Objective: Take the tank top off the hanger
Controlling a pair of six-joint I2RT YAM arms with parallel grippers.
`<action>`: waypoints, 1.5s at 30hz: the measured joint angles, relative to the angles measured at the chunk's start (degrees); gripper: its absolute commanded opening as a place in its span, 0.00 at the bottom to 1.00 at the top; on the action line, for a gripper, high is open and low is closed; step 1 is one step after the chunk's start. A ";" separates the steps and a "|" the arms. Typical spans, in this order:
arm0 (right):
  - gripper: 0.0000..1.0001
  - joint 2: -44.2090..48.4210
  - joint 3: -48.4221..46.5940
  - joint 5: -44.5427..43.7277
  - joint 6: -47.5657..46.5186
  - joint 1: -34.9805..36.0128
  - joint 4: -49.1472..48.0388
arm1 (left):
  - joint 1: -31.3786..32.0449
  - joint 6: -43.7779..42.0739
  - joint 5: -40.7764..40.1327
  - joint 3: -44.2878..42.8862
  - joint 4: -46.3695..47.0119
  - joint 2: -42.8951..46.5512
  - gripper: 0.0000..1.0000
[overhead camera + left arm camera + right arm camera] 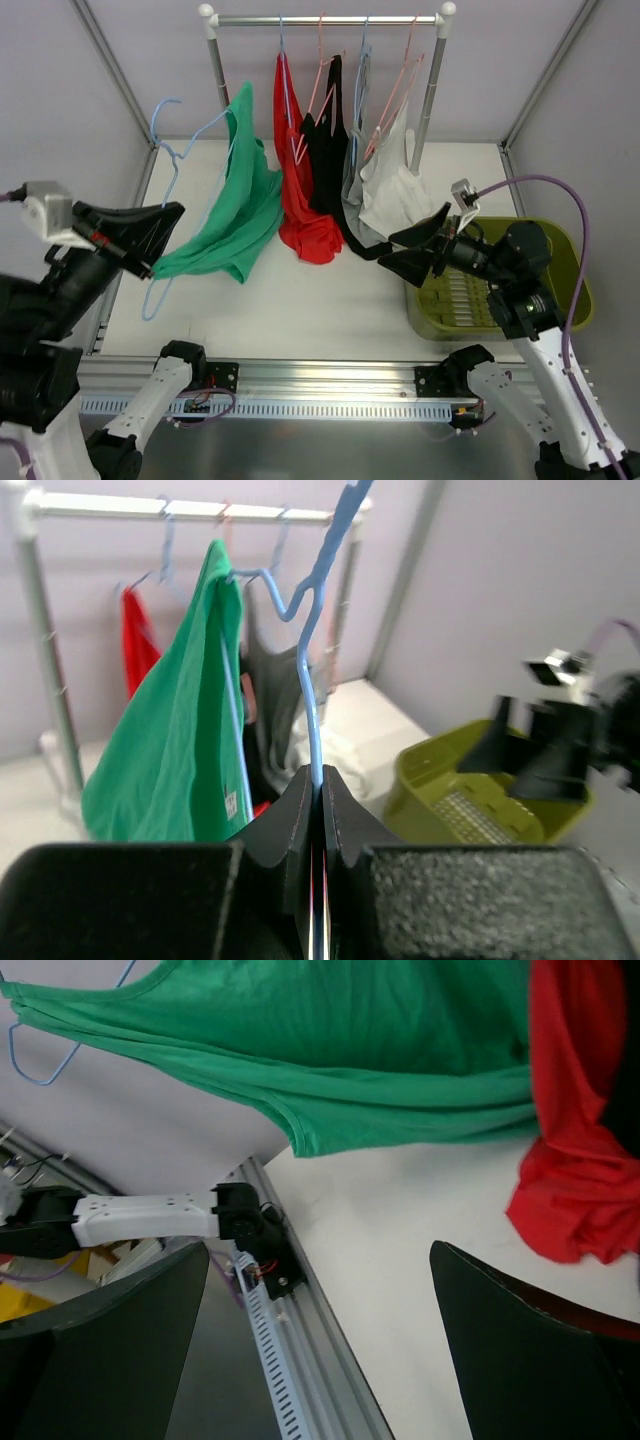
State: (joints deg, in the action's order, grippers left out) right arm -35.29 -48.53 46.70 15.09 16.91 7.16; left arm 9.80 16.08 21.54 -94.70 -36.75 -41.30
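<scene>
a: from above, where is the green tank top hanging?
b: it's draping off the blue hanger, left of and below the rail. the left end effector is clamping the hanger; the right end effector is gaping, holding nothing, below the rail.
a: left wrist?
b: closed fingers are pinching the hanger wire, before the rail.
a: right wrist?
b: fingers are standing apart, the top stretching above them.

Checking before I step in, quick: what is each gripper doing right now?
Left gripper: closed on the blue hanger.
Right gripper: open, holding nothing.
</scene>
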 measured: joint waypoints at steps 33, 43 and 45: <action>0.00 -39.36 -26.43 -44.24 -16.81 38.01 -9.18 | -0.15 10.56 19.91 7.98 0.66 7.56 0.00; 0.00 -33.42 -22.16 -51.06 -12.33 29.27 -8.44 | -0.15 10.49 21.90 8.50 1.18 6.64 0.00; 0.00 -32.46 -21.75 -51.63 -10.88 27.02 -8.04 | -0.15 10.51 23.08 8.66 1.53 6.03 0.00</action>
State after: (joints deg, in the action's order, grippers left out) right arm -67.75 -70.28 -4.93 4.21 43.92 -0.89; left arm 9.65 26.59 44.62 -86.04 -35.22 -35.27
